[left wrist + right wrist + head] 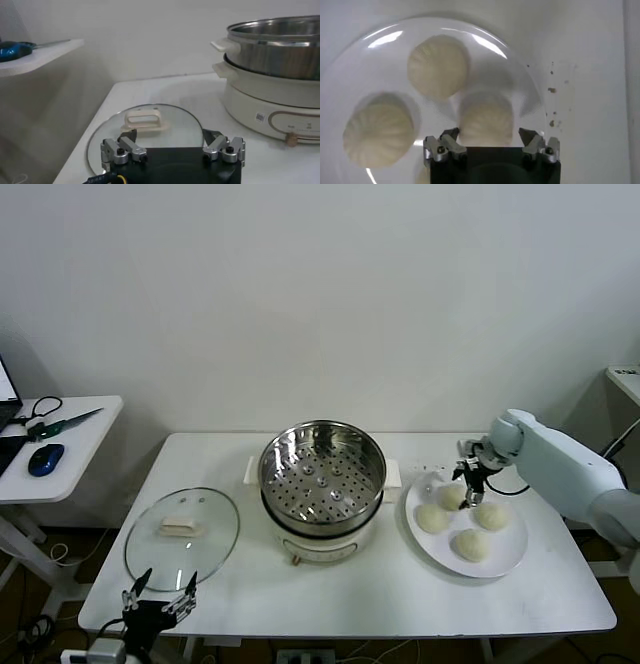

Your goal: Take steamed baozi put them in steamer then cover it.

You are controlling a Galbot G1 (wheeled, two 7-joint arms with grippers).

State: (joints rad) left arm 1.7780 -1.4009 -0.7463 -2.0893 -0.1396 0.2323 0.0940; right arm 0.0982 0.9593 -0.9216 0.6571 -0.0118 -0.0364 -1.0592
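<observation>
Cream-white baozi (486, 120) at lower centre sits between my right hand (490, 141) fingers, narrowing but not yet gripping; left hand (160, 596) waits wide, lower left.

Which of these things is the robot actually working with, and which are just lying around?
In use:
steamed baozi, four on the white plate
steamer, uncovered
glass lid, flat on the table
right gripper, astride one bun
left gripper, by the lid

Lying about:
blue mouse
scissors, side table
</observation>
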